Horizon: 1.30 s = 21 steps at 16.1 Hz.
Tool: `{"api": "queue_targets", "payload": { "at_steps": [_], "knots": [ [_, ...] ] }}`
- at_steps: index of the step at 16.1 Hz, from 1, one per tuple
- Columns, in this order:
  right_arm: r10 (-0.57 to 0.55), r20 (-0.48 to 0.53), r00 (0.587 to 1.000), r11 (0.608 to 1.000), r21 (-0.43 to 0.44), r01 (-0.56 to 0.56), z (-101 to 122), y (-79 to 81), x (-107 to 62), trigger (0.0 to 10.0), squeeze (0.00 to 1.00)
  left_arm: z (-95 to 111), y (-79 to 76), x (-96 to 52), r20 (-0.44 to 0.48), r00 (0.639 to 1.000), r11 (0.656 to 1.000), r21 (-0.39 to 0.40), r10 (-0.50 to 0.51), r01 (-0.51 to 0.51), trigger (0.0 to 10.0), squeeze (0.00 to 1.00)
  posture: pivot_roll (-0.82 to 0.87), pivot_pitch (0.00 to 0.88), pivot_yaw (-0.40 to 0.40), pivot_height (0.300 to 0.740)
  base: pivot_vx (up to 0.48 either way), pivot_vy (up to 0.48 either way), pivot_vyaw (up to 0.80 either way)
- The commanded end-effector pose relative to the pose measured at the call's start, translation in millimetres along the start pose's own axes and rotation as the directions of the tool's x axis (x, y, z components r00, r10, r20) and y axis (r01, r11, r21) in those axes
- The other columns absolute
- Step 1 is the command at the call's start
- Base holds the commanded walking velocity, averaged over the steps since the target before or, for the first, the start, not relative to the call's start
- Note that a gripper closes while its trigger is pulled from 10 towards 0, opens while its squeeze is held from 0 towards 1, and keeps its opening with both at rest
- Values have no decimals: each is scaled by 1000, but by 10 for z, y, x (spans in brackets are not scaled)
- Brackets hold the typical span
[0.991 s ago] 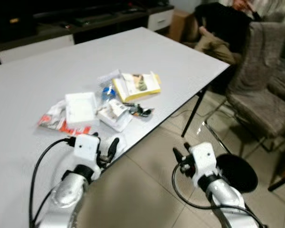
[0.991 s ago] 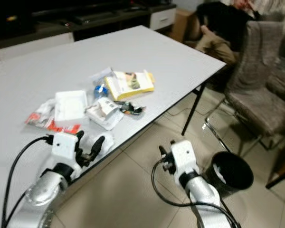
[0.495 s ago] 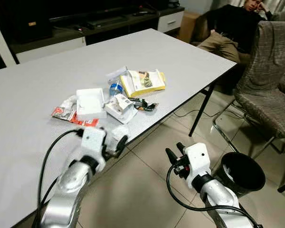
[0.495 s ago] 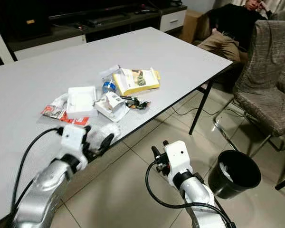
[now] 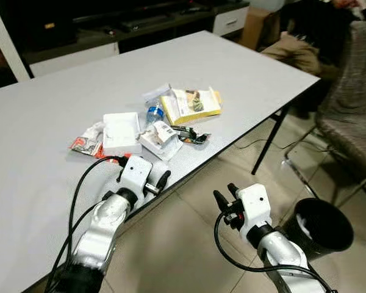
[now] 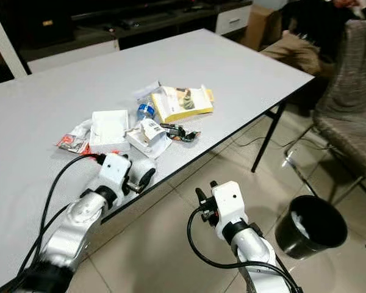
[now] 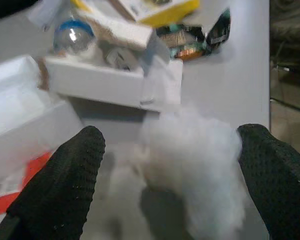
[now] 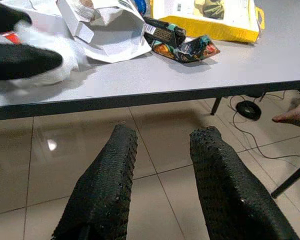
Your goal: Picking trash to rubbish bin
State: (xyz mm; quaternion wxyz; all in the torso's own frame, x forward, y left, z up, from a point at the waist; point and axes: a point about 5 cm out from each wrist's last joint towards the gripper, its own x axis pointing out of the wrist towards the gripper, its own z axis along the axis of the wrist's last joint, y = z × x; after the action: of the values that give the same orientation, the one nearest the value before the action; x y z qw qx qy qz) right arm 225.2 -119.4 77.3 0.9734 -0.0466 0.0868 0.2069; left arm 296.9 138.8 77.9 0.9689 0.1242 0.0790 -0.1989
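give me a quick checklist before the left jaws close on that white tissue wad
1. Left gripper open: ok, one finger stands on each side of the white tissue wad.
2. Wad centred in the gap: not ok, it sits closer to one finger than the other.
3. Neighbouring trash clear of the fingers: cannot tell, the white box lies just beyond the wad.
4. Wad on the table, near its front edge: ok.
5. Rubbish bin ready: ok, open-topped on the floor to the robot's right.
6. Right gripper out of the way: ok, open over the floor beyond the table edge.
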Motion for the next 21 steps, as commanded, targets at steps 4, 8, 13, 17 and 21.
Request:
{"api": "queue_targets", "payload": {
  "at_steps": [4,8,13,17,21],
  "knots": [
    [-16,3,1000,1000,0,16,21,-8,-18,10000,0,-155,-67,116,-48,999,997,-73,19,-22,10000,894,1,0,-11,740,0,0,0],
    [-22,1,1000,1000,-1,22,19,-14,-27,10000,0,-165,-32,164,-46,999,994,-107,27,-31,3765,0,-1,0,-6,740,0,0,0],
    [-25,0,1000,1000,0,25,12,-3,-14,10000,0,-219,10,159,-54,997,986,-155,47,-55,0,0,2,0,-2,740,0,0,0],
    [-25,3,1000,1000,-5,25,16,-1,8,10000,0,-213,4,177,-41,999,984,-175,36,-43,0,0,7,0,0,740,0,0,0],
    [-27,9,1000,1000,-4,27,23,0,20,10000,0,-203,8,157,-24,999,983,-180,27,-31,0,0,13,0,-5,740,0,0,0]
  ]
}}
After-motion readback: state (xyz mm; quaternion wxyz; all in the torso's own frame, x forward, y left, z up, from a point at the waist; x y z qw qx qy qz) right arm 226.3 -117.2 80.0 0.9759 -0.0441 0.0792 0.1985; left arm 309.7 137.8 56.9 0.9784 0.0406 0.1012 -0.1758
